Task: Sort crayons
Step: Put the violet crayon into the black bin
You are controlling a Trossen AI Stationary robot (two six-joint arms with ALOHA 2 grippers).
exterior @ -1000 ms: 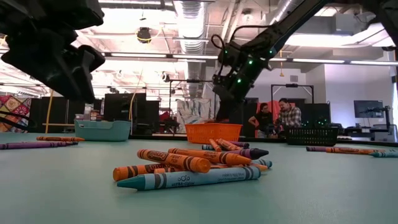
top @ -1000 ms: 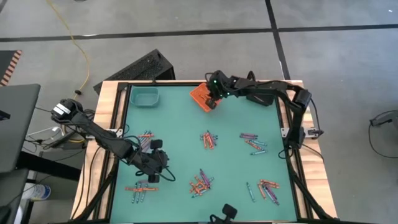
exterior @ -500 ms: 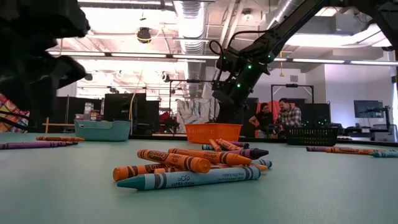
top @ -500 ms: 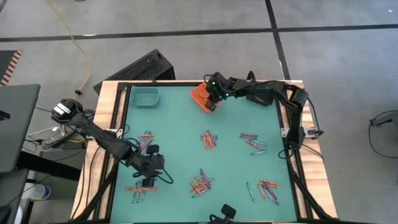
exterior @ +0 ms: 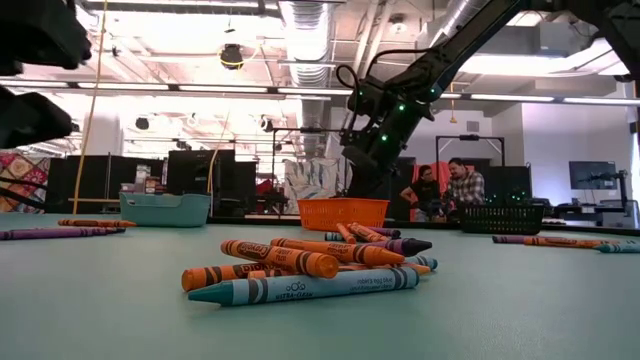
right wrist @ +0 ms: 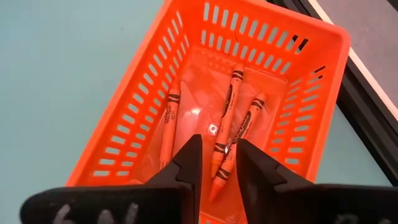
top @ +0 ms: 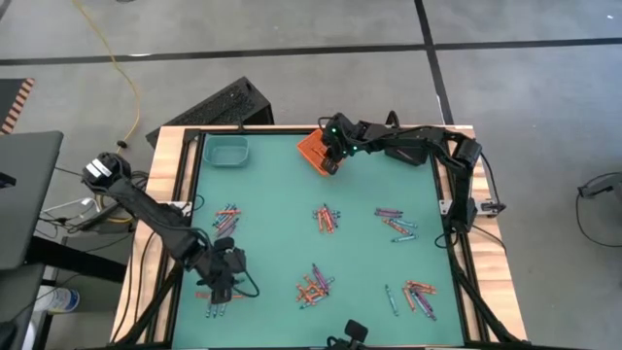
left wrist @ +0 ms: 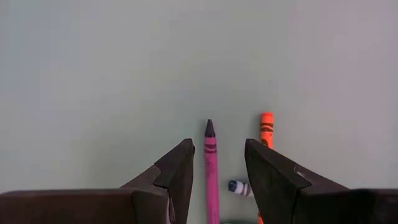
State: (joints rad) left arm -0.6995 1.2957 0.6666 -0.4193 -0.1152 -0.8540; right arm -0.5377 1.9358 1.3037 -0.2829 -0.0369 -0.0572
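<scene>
The orange bin stood at the far edge of the green worktop, and everything else is placed from it. The right gripper hung directly over that bin, its fingers a narrow gap apart with an orange crayon between them, pointing down into the bin; whether the pads were actually touching it cannot be told from the wrist view. Two more orange crayons lay loose on the bin's floor.

The left gripper was well away from the orange bin, toward the near left part of the worktop, low over a small scatter of crayons. Its fingers were spread apart and held nothing. A pink crayon lay on the worktop in the gap between them, with an orange crayon just beside the far side of one finger and a blue-tipped crayon end near the pink one.

A teal bin sat level with the orange bin, off to its left along the same far edge. Toward the near side from the orange bin lay several separate heaps: a mixed pile near the worktop's centre, another nearer the front edge, and two more on the right side. In the low view the front heap showed orange, teal and purple sticks lying across one another.
</scene>
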